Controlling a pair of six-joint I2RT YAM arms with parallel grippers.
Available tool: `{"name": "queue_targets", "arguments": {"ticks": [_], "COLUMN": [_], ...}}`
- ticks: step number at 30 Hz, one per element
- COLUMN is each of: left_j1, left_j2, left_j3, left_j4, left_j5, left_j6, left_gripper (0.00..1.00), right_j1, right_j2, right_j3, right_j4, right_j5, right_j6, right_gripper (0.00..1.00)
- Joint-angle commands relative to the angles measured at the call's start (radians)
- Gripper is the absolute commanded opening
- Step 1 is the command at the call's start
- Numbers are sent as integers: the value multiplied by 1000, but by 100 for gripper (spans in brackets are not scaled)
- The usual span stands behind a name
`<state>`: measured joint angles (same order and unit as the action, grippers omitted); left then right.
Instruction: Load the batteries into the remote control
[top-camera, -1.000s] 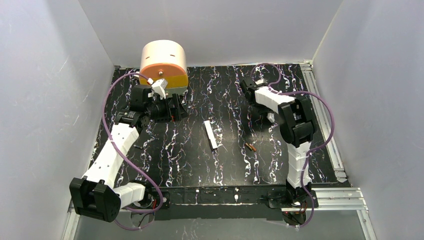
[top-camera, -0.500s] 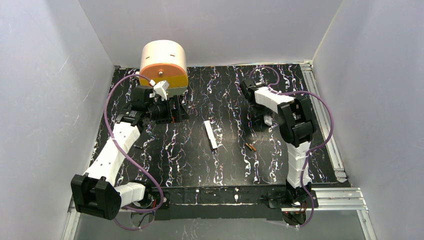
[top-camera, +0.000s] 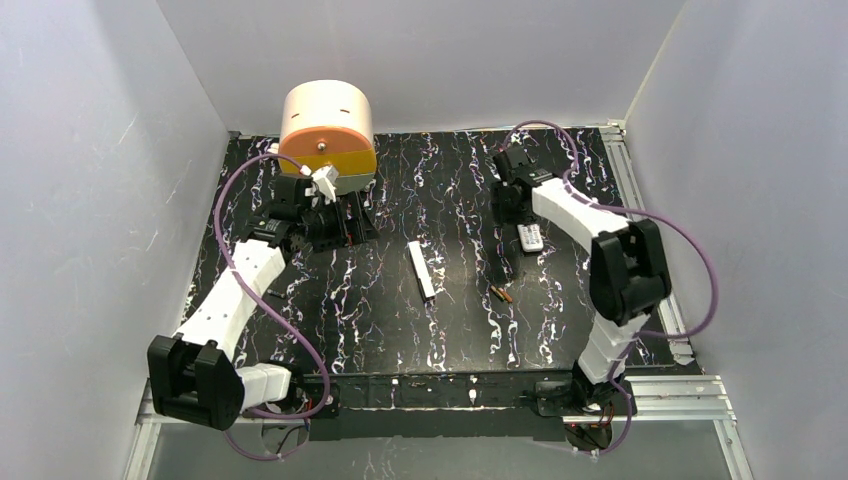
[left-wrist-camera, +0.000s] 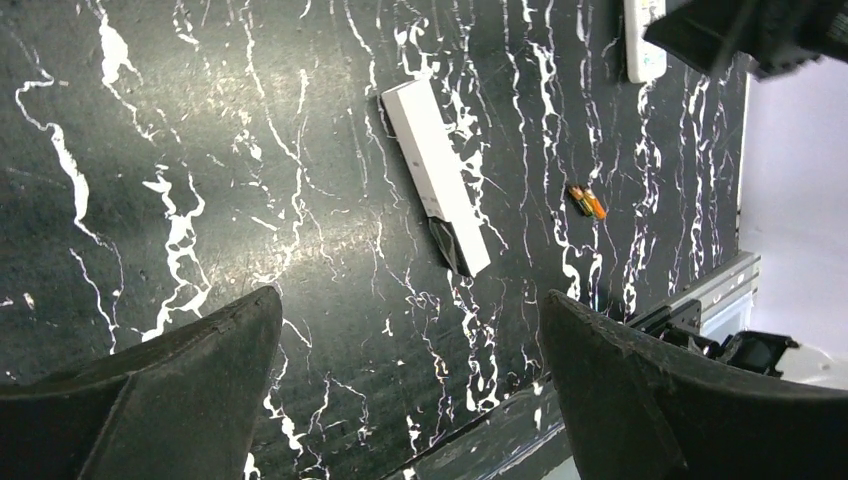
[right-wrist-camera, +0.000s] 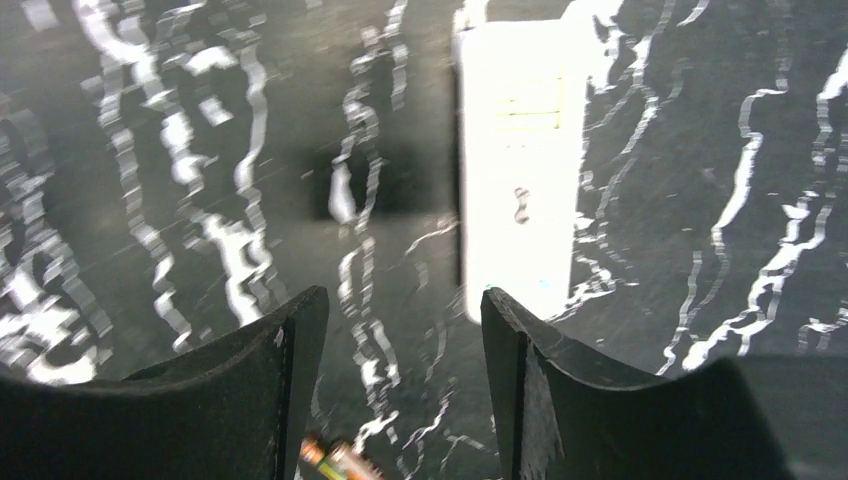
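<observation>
Right gripper (right-wrist-camera: 400, 318) hovered just beside the remote control (top-camera: 530, 237), jaws apart and empty, batteries (top-camera: 500, 294) lay paired nearby, left gripper (left-wrist-camera: 410, 310) gaped wide, holding nothing

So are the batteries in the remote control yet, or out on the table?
Out. Both batteries lie side by side on the table, apart from the remote control.

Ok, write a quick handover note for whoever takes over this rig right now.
Left gripper: open, empty, at the far left.
Right gripper: open, empty, hovering beside the remote control.
Batteries: both lying together on the table, nearer the arm bases than the remote control.
Done: nothing loaded.
Left: pick up each battery and fit it into the remote control.
</observation>
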<state>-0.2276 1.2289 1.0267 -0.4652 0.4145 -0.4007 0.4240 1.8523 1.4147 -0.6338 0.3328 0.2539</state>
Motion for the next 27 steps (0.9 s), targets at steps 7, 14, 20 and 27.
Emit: {"name": "queue_targets", "arguments": {"ticks": [7, 14, 20, 27], "left_j1": [-9, -9, -8, -7], "left_j2": [-130, -150, -164, -179], "left_j3": [-54, -59, -81, -90], "left_j4": [42, 6, 17, 28], "left_j5": [-276, -321, -298, -314], "left_j6": [-93, -101, -96, -119], "left_gripper": [98, 99, 98, 98], "right_j1": [262, 457, 511, 550], "right_j2": [-239, -137, -69, 12], "right_j3": [-238, -218, -211, -137], "right_j4": [344, 334, 345, 282], "right_j5": [-249, -156, -157, -95], "right_j6": [135, 173, 200, 172], "right_gripper": [76, 78, 73, 57]}}
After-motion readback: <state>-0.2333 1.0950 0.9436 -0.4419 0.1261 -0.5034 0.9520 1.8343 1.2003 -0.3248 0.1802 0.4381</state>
